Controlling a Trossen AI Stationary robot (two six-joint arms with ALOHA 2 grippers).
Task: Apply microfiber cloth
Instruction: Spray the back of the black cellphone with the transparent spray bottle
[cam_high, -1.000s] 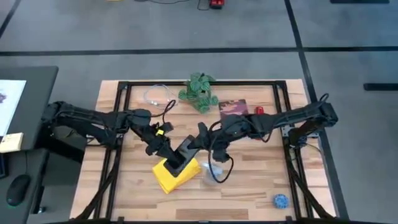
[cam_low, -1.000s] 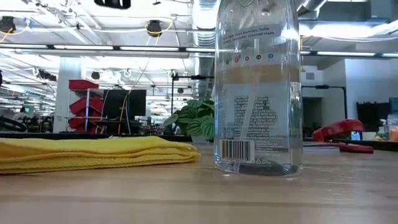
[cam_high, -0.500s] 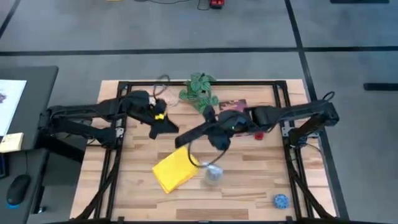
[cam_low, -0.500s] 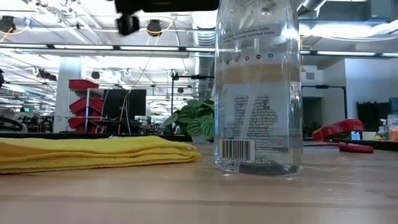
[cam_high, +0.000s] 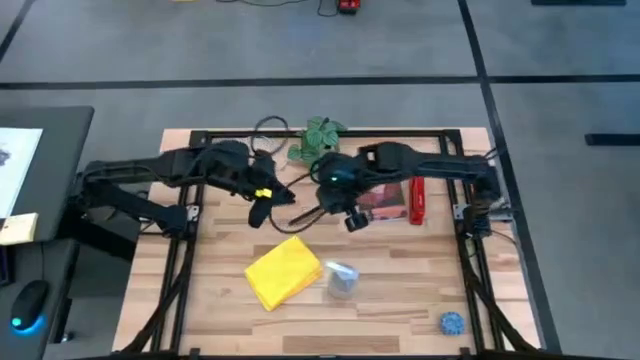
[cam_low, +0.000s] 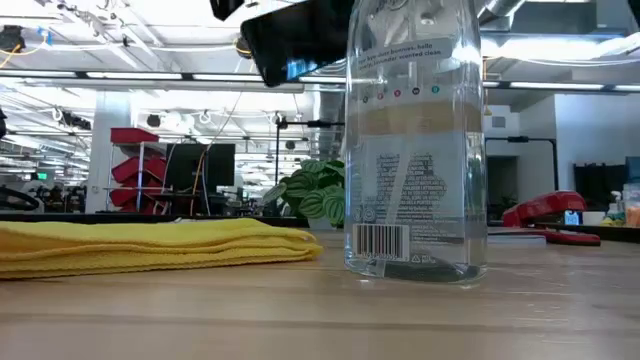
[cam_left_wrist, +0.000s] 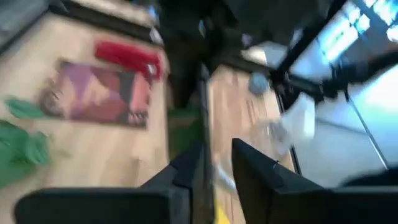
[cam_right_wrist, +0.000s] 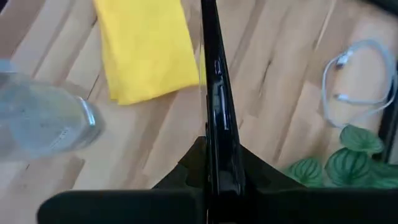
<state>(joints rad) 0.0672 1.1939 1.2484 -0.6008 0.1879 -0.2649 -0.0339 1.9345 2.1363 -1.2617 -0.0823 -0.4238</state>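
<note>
Above table centre, right gripper (cam_right_wrist: 214, 163) clamps thin black phone (cam_right_wrist: 216, 93) edge-on; left gripper (cam_high: 262, 208) state unclear. Folded bright yellow microfiber cloth (cam_high: 283, 271) at 6 o'clock untouched; narrow grip risks slip.

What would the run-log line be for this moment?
right gripper: shut on phone, raised | left gripper: open, at phone's other end | microfiber cloth: flat on table, untouched | spray bottle: beside cloth

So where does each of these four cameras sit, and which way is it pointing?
High: overhead, looking down on the table and both arms.
Low: at tabletop height, facing the clear bottle and microfiber cloth; the phone hangs above.
Left wrist: past its own fingers.
Right wrist: along the phone clamped in its fingers.
Shared: the cloth, in high, low, right wrist.
</note>
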